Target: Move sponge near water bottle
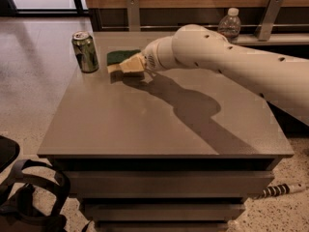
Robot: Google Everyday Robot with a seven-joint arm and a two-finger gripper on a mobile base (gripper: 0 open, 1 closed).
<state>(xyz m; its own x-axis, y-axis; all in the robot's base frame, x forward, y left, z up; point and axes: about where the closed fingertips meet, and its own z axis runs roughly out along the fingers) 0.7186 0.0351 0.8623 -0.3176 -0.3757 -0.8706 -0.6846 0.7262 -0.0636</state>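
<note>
The claw (139, 57) sits low at the far left of the surface (145, 129), right against the sponge (121, 57), which is just right of the can (85, 51). The claw is closed and grips the sponge. The bottle (231, 25) stands far right, well apart, behind the arm (227, 64).

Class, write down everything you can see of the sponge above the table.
The sponge is small and flat, with a dark green scouring top and pale yellow foam showing at its near edge. It is held green side up just above the table, over its far left part, right of the green can and apart from it. The gripper covers its near right edge; it grips the sponge.
</note>
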